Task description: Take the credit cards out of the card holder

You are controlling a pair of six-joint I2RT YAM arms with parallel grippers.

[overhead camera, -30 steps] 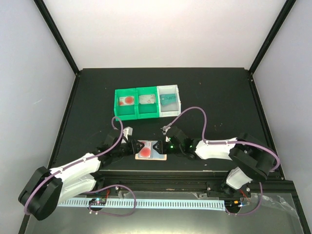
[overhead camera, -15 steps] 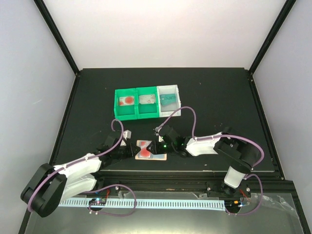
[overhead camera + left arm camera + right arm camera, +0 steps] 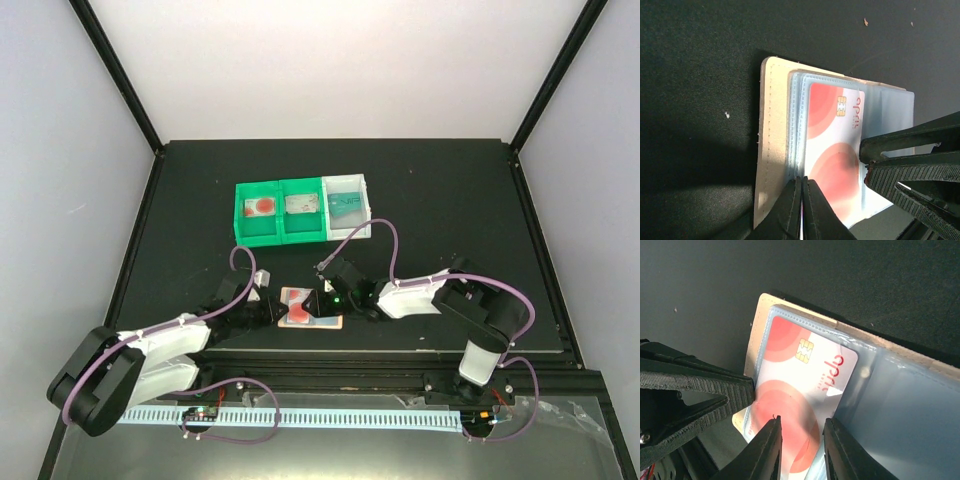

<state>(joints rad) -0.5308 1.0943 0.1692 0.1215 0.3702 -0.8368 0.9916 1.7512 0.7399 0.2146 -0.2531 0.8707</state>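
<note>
Currently: card holder (image 3: pixel 772 125), open near table (image 3: pixel 450 200) front edge; left gripper (image 3: pixel 802 182) pinched shut on its sleeve edge. Right gripper (image 3: pixel 803 421) parted astride red-and-white credit card (image 3: pixel 800 385). Advised: close squarely, draw straight out.

The card holder (image 3: pixel 771 150) looks matt tan leatherette with glossy clear plastic sleeves (image 3: pixel 890 110), and the table (image 3: pixel 700 60) matt black.

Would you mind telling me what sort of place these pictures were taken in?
Most likely a robotics lab test booth: plain white walls in a black frame enclose a black table, two robot arms are bolted at its near edge, and a green-and-white sorting bin sits on it.
</note>
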